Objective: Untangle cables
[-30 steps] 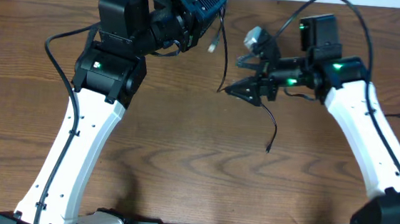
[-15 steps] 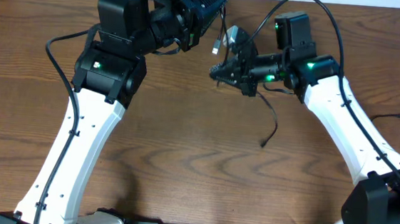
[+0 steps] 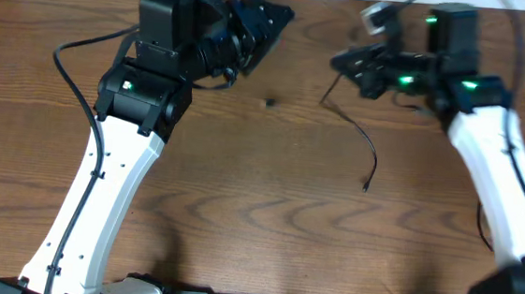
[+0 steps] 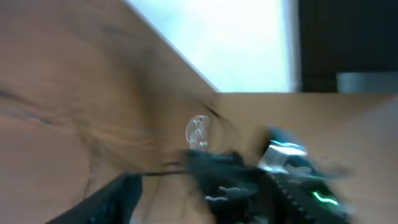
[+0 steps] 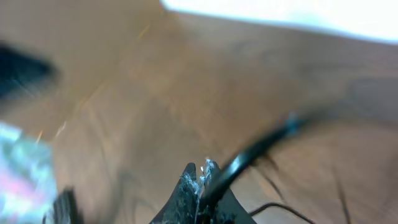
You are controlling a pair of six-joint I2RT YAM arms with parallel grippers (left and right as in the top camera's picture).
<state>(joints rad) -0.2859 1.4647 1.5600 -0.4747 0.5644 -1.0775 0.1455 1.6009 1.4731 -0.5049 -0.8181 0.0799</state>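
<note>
Your left arm [image 3: 99, 191] and right arm [image 3: 499, 180] share long white shells capped by blocky black joint housings. Small green lights [image 3: 128, 86] glow on those housings. A thin black lead [image 3: 75, 85] loops outside the left arm. The left gripper [image 3: 282, 17] and right gripper [image 3: 337, 65] are black.

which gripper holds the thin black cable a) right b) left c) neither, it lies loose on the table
a: the black cable runs up from the table into the right gripper, which is pinched shut on it in the right wrist view.
</note>
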